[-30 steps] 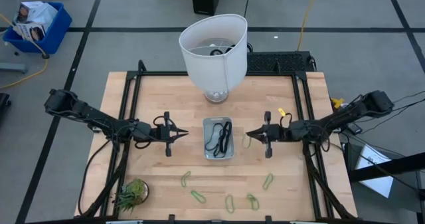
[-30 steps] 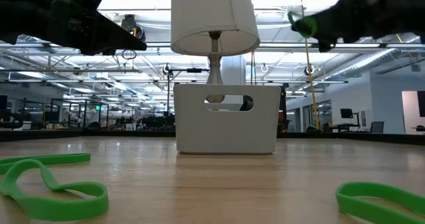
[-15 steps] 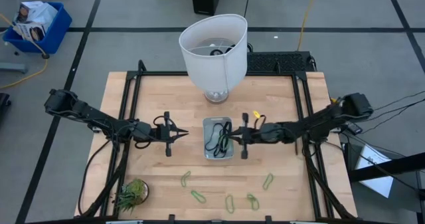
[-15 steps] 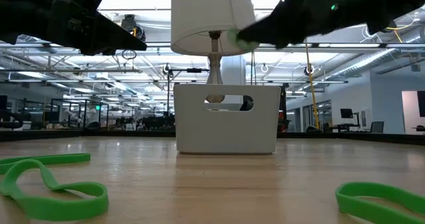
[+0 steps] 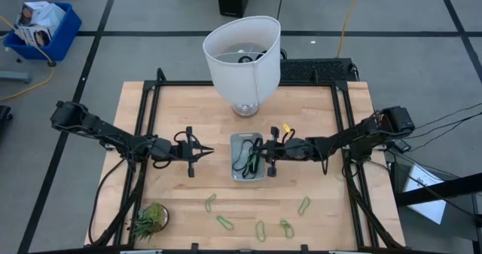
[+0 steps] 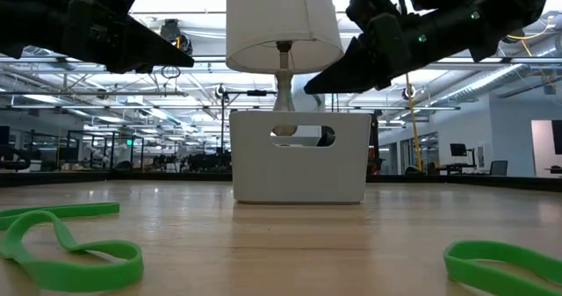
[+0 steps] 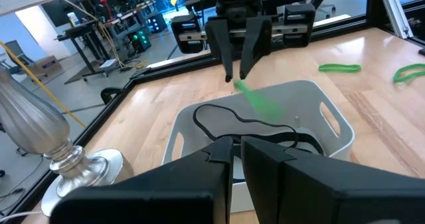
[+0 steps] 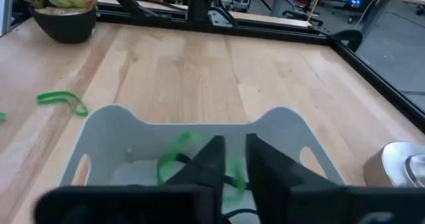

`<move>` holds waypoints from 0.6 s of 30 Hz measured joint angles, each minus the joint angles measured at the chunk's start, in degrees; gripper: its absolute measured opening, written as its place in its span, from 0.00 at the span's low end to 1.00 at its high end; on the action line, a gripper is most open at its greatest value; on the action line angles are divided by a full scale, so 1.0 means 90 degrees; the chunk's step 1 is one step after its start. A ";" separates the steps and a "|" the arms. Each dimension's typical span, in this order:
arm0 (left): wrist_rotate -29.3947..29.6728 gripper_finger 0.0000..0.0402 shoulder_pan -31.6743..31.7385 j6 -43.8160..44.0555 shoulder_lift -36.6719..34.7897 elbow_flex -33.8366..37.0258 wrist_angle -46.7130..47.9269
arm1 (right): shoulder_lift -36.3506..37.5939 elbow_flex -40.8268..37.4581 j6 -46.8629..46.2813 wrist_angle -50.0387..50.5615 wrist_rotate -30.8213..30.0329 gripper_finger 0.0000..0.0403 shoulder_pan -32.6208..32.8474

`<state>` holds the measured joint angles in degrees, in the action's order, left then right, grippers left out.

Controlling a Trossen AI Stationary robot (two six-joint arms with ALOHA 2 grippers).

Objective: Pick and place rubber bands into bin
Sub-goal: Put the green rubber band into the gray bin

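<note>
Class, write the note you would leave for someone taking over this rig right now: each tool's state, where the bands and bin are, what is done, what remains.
Right tool: over the bin, fingers slightly parted, a green band just below them, falling or about to drop into the bin.
Left tool: shut, holding nothing, hovering left of the bin.
Done: dark bands already lie in the bin.
Left: five green bands on the table at the near edge. Pick each up and place it in the bin.
</note>
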<state>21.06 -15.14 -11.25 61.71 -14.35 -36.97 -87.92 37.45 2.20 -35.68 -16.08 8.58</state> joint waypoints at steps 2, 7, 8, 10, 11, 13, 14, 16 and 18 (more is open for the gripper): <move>0.0000 0.10 0.0000 0.0000 0.0000 0.0000 0.0000 | 0.0002 0.0000 -0.0046 0.0000 -0.0002 0.21 0.0000; 0.0000 0.10 0.0000 0.0000 0.0000 0.0000 0.0000 | 0.0002 0.0000 -0.0237 0.0004 -0.0017 0.39 0.0000; 0.0000 0.10 0.0000 -0.0001 0.0000 0.0000 0.0000 | 0.0002 0.0000 -0.0236 0.0002 -0.0017 0.41 0.0002; 0.0000 0.10 0.0000 0.0000 0.0000 0.0000 0.0000 | 0.0002 0.0000 -0.0236 0.0002 -0.0019 0.45 0.0002; 0.0002 0.10 0.0000 -0.0003 0.0000 0.0000 0.0000 | 0.0002 0.0000 -0.0236 0.0002 -0.0019 0.47 0.0002; 0.0000 0.10 0.0000 -0.0002 0.0000 0.0000 0.0009 | 0.0045 0.0000 -0.0284 0.0036 -0.0010 0.48 0.0045; 0.0001 0.10 0.0000 -0.0002 0.0000 0.0000 0.0037 | 0.0089 0.0000 -0.0289 0.0072 0.0063 0.48 0.0086; 0.0000 0.10 0.0000 -0.0002 0.0000 0.0000 0.0129 | 0.0208 0.0002 -0.0260 0.0219 0.0423 0.45 0.0178; 0.0002 0.10 0.0000 -0.0007 0.0000 0.0002 0.0202 | 0.0334 0.0002 -0.0269 0.0468 0.0570 0.41 0.0303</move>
<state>21.08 -15.14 -11.31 61.71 -14.33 -35.15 -84.91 37.47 -0.22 -31.47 -10.94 11.30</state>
